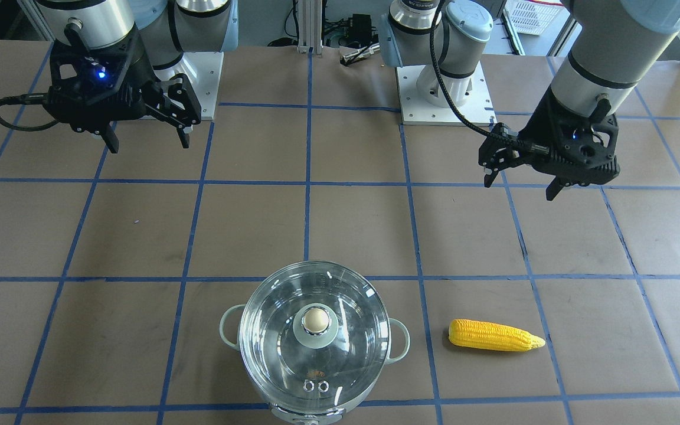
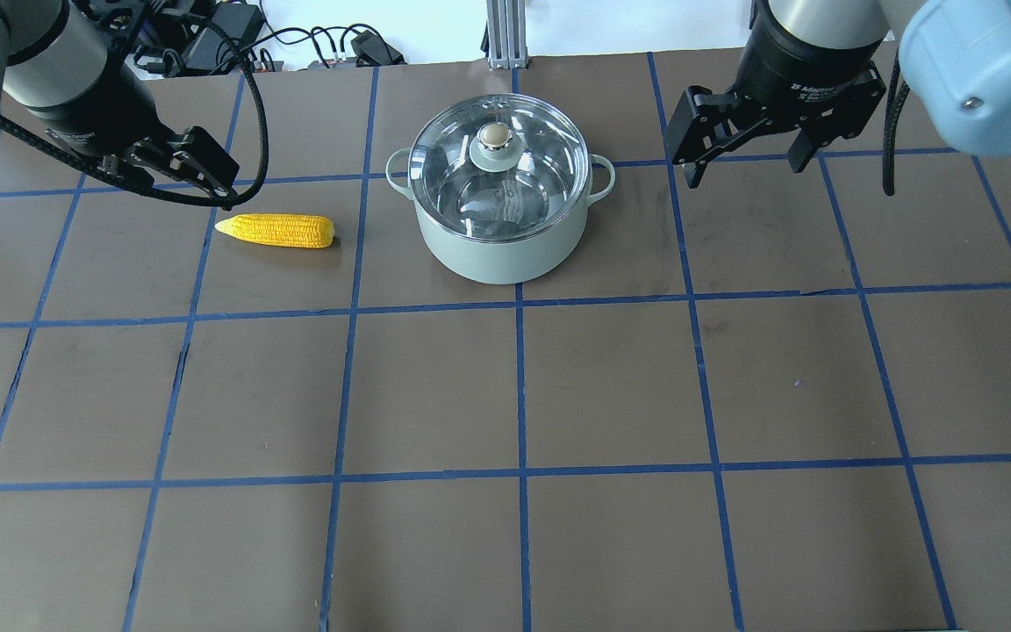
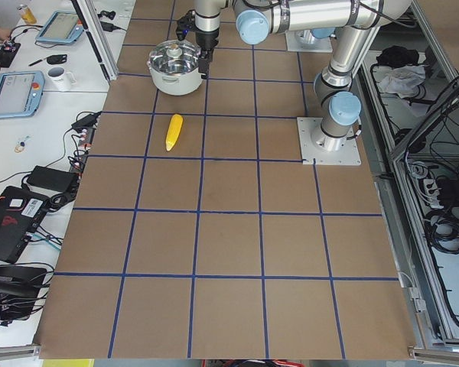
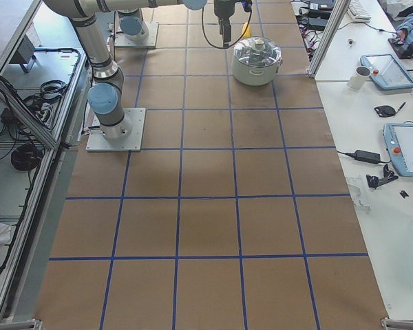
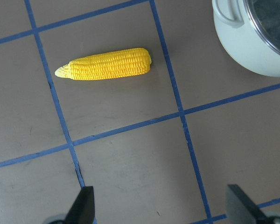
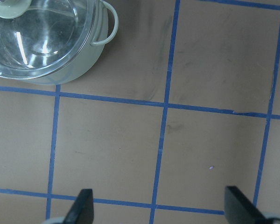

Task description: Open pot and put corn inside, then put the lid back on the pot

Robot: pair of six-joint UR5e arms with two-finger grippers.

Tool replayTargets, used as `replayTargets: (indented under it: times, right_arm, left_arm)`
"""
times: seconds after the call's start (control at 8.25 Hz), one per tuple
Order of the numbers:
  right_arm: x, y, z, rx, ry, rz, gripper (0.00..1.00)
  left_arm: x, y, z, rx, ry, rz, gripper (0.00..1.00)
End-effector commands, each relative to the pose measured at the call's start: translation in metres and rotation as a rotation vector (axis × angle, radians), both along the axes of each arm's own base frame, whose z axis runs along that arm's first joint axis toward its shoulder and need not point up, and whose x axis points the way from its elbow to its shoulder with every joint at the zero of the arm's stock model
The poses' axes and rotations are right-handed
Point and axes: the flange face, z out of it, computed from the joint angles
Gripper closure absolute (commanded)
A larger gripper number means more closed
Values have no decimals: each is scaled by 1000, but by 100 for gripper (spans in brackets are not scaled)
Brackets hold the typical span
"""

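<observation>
On the brown counter (image 2: 611, 386), toward the far edge from the robot, sits the pot (image 2: 497, 254) with the glass lid (image 2: 498, 180) on top of it, so it's closed up. You can see straight through the lid to the shiny inside, and the little round knob (image 2: 494, 134) sits dead centre.

The corn (image 2: 277, 231) is lying flat on the counter off to the robot's left of the pot. It's near the pot but not touching, with the pointy end aimed away from it. It sits inside one of the squares made by the blue tape lines (image 2: 519, 386).

The left pincer (image 1: 520, 188) hangs above the counter near the corn with its fingers spread wide and nothing between them. In its wrist camera the corn sits out ahead of the two fingertips.

The right pincer (image 2: 743, 174) is on the other side of the pot, clear of the handle, also gaping open and empty.
</observation>
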Motion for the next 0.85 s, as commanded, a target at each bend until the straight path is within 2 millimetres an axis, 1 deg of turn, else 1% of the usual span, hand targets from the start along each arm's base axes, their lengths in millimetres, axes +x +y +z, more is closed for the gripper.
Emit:
replayTargets:
  times: [0.0,0.24,0.48,0.61,0.73]
  right_arm:
    - [2,-3,2,-28,-12,11,0]
    - [2,-2,3,-30,-12,13,0]
    - [1,-3,5,-42,-13,11,0]
    - [1,-4,4,-42,-11,14,0]
    - [1,-5,3,-41,-8,29,0]
  left_arm:
    - [9,-33,-35,-16,-15,-213,0]
    - [13,-51,-58,-17,-42,-470,0]
    - [17,-76,-77,-80,-89,-702,0]
    - [23,-87,-96,-60,-91,-805,0]
    - [29,-94,-116,-33,-77,-880,0]
